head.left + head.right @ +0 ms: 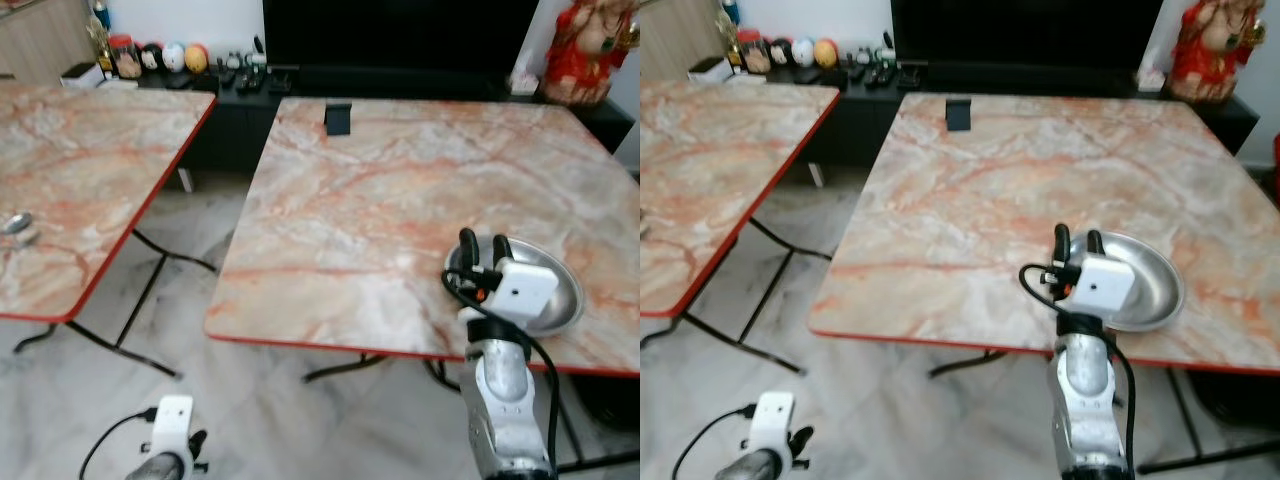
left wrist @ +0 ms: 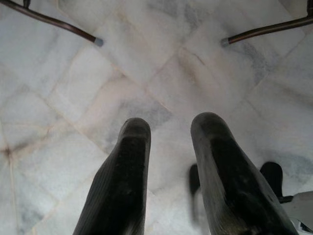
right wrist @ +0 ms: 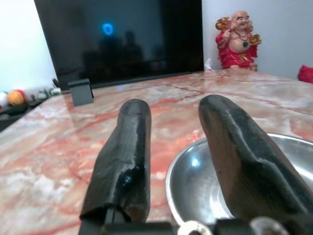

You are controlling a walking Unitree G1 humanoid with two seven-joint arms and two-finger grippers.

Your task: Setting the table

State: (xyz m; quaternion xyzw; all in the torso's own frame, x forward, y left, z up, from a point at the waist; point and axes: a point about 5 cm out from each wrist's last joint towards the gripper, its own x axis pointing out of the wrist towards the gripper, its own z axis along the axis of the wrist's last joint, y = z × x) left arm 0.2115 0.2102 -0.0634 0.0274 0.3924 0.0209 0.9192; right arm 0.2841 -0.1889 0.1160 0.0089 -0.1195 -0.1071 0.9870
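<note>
A shallow steel dish [image 1: 558,292] sits near the front right edge of the marble-patterned table [image 1: 380,200]. My right gripper [image 1: 484,242] is above the dish's left rim with its fingers apart and open. In the right wrist view one finger [image 3: 244,156] is above the dish [image 3: 195,181] and the other finger [image 3: 124,156] is over bare tabletop, with the rim well below them. My left gripper [image 2: 171,132] hangs low over the floor, open and holding nothing. A small metal piece [image 1: 18,224] lies on the left table [image 1: 90,170].
A small black stand [image 1: 338,118] is at the table's far edge. Behind it is a dark TV console with balls and jars [image 1: 170,55], and a red statue [image 1: 590,45] at the back right. Folding table legs [image 1: 140,300] cross the marble floor between the two tables.
</note>
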